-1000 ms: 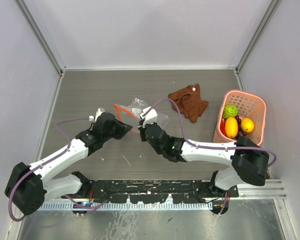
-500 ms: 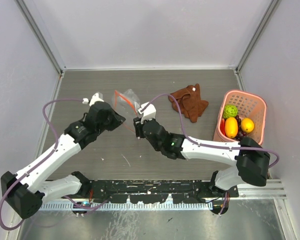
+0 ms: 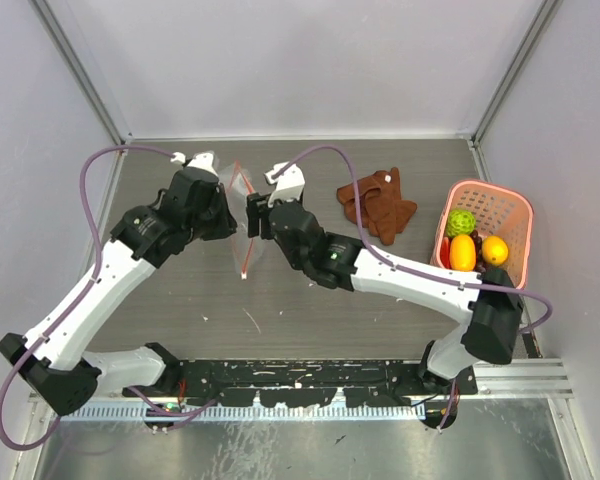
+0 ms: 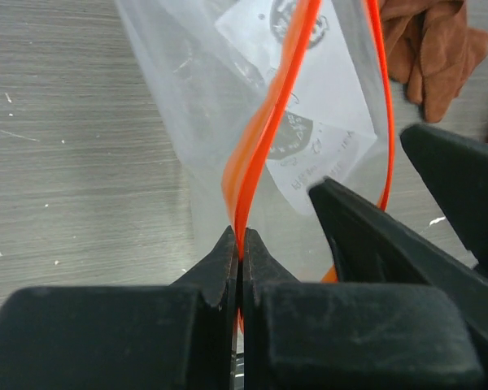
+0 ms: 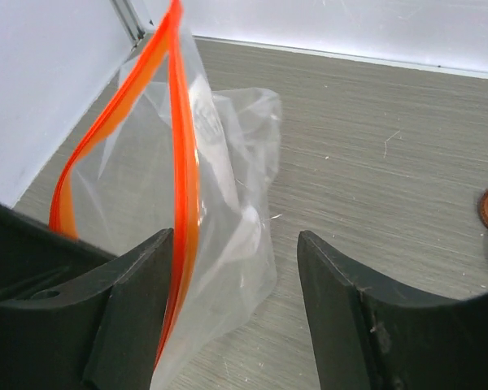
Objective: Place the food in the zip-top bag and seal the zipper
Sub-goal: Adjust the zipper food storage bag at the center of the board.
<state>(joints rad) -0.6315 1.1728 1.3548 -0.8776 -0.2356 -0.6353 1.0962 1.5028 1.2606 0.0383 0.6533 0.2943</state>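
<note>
Item 1 – grey wood-grain surface, walled by pale panels on three sides.

Item 2 – pink plastic lattice basket, at the right edge of the surface, well apart from both hands.

Item 3 – crumpled brown cloth, lying flat between the basket and the hands.

Item 4 – clear crinkly zip-top bag, held up near the middle-left of the surface and seen almost edge-on from above. No food shows inside it; printed labels show through the plastic.

Item 5 – left hand, fingers pressed together and pinching one zipper strip.

Item 6 – right hand, fingers spread wide, with the bag between them, close by one finger. Nothing is gripped.

Item 7 – narrow orange-red zipper, its two strips parted, so the mouth stands open.

Item 8 – food, all in the basket:
- bumpy lime-green ball at the far side
- oblong yellow-orange fruit just beside it
- round orange fruit to its right
- dark purple grapes partly hidden between them
- red slice against the left wall
</note>
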